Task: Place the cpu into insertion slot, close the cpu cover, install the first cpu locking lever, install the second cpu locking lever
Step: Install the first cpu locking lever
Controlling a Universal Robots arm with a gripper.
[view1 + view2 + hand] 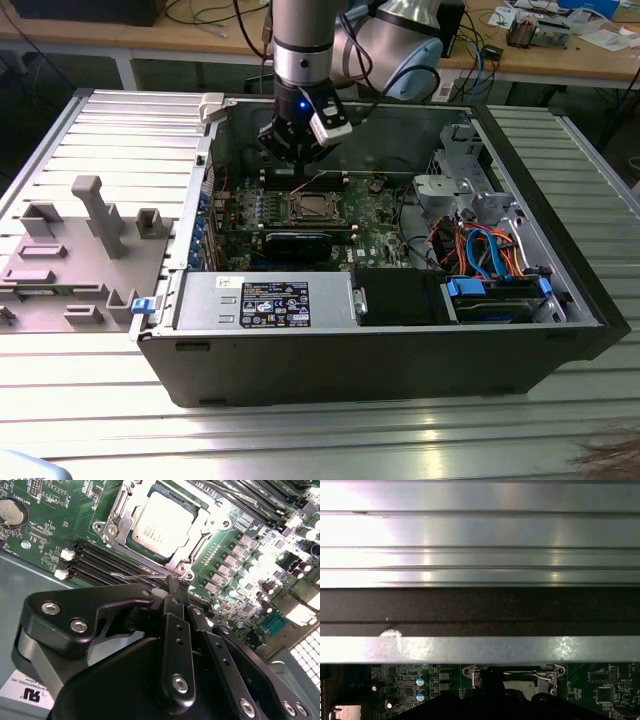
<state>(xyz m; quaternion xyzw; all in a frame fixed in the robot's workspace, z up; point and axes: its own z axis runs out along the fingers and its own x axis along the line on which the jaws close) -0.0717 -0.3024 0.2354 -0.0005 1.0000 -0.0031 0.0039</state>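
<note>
In the second wrist view the cpu (162, 522), silvery-grey, lies flat in the insertion slot (181, 569). The cpu cover (124, 515) is down around it as a silvery frame. A thin wire locking lever (132, 575) runs along the slot's near side and reaches the tip of my gripper (172, 584). The black fingers (173, 605) are shut together. The wire is not pinched between them. In the exterior view the gripper (298, 165) hangs just above the back edge of the slot (312, 207). The first wrist view shows the cover (471, 671) past the case wall.
The open computer case (380, 370) lies on a ribbed metal table. A black graphics card (298, 242) and memory slots (100, 560) sit close to the socket. The power supply (265, 300) and drive cage with cables (490, 255) fill the front and right. A grey fixture (95, 215) stands to the left.
</note>
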